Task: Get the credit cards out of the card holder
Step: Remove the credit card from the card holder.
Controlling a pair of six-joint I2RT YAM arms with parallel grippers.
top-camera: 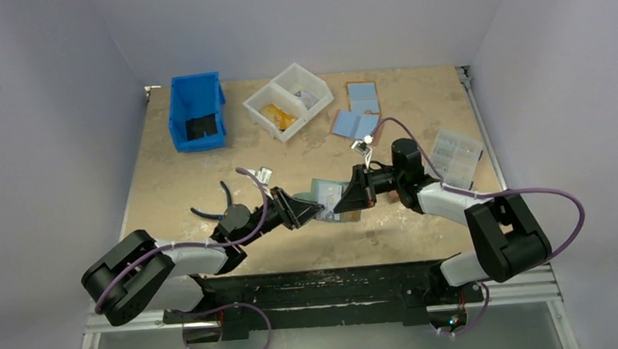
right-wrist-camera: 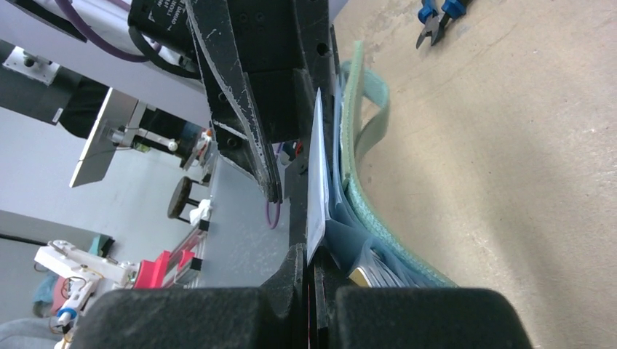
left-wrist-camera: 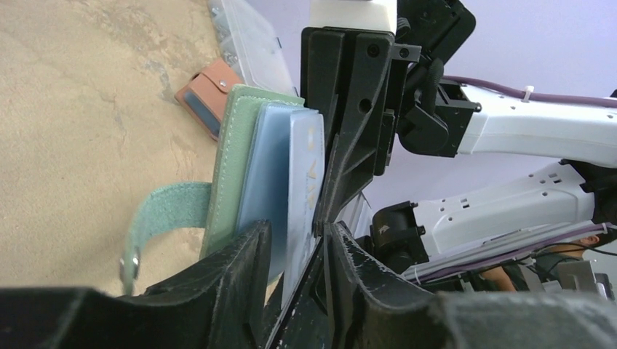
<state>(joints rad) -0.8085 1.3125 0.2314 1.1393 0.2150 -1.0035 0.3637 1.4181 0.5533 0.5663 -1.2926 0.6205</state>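
Card (left-wrist-camera: 304,167) is thin, stiff and slick: right gripper (right-wrist-camera: 311,265) pinches its free edge, left gripper (left-wrist-camera: 295,240) half-open round the floppy holder (left-wrist-camera: 227,174).

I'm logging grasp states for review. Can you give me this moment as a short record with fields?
object: teal card holder, held off the table
right gripper: shut on a pale credit card at the holder's sleeves
left gripper: jaws apart around the clear sleeves; grip unclear
snap tab: hanging loose
surroundings: pliers, blue bin, white divided tray
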